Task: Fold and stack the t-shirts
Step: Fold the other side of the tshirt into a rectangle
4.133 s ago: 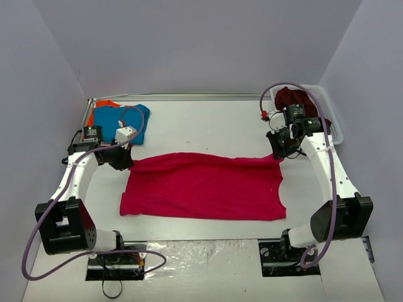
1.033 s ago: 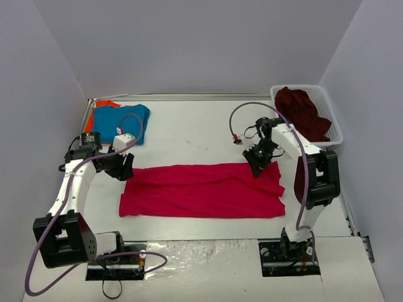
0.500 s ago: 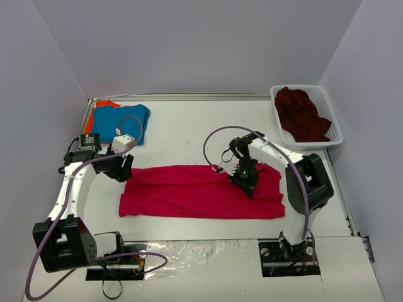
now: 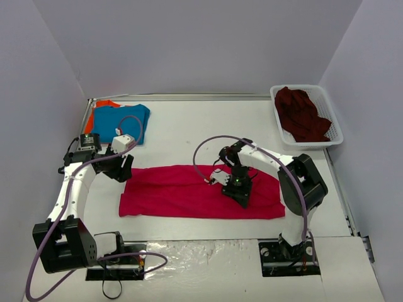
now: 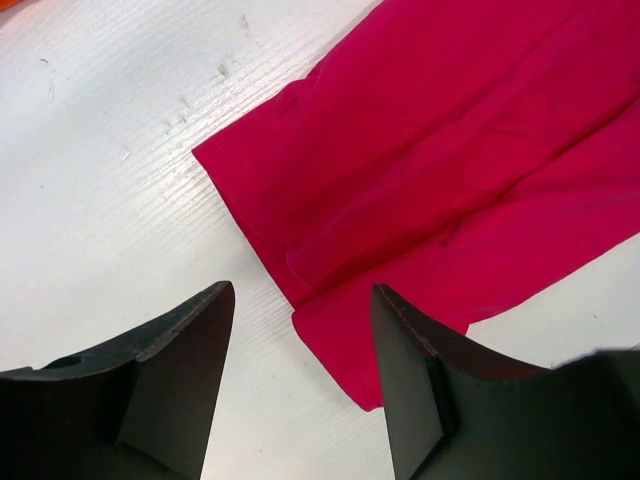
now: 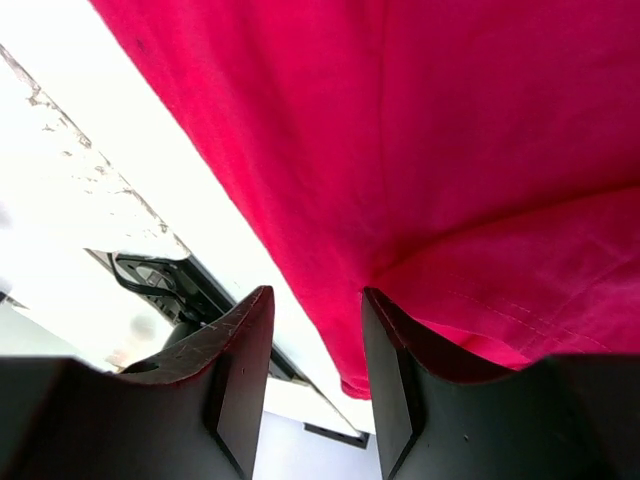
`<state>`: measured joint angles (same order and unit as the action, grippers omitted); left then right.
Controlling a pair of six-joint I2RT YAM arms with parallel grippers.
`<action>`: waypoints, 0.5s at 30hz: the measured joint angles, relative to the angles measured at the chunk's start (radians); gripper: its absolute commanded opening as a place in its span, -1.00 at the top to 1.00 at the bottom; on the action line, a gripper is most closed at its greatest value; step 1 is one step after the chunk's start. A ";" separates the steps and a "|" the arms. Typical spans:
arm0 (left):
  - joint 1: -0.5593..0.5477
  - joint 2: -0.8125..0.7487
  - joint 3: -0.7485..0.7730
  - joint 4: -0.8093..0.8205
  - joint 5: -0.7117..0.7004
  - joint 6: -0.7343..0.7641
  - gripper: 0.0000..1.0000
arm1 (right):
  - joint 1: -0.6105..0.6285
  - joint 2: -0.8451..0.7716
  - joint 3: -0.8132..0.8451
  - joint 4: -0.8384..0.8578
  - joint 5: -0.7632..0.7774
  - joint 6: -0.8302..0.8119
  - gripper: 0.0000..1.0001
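**Left gripper** (image 5: 300,292): the jaws stand apart with nothing between them. It hangs over the bare table (image 4: 189,126), just beside the left end of the pink shirt (image 5: 450,150). In the overhead view it (image 4: 121,167) sits at that shirt's far-left corner. It does not touch the cloth.

**Right gripper** (image 6: 316,295): the jaws are parted and grip nothing. It points down over the pink shirt (image 6: 450,120), and a fold line shows in the cloth past the fingertips. Overhead, it (image 4: 238,190) is above the right half of the shirt, the arm bent back over it. Contact with the cloth cannot be judged.

**Pink shirt** (image 4: 182,189): it lies flat as a wide band across the near middle of the table, between the two arms. At its left end one layer laps over another.

**Basket** (image 4: 275,100): white mesh, at the far-right corner of the table. It holds one maroon shirt (image 4: 302,113), crumpled and heaped above the rim.

**Stack**: at the far-left corner a blue shirt (image 4: 123,123) lies folded on an orange shirt (image 4: 92,118). The orange shows along the left and far edges.
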<state>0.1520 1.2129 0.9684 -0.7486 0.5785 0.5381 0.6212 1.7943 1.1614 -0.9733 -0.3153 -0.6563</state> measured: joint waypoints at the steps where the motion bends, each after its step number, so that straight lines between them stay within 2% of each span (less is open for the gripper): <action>1: 0.000 0.000 0.000 0.000 0.000 0.000 -0.11 | -0.005 0.000 0.003 0.001 0.000 0.000 0.26; 15: 0.000 0.001 -0.017 0.005 0.014 0.003 -0.13 | -0.231 -0.006 0.066 0.051 0.104 0.016 0.23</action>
<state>0.1520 1.2137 0.9512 -0.7437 0.5926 0.5415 0.3904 1.7878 1.2274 -0.9226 -0.2115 -0.6403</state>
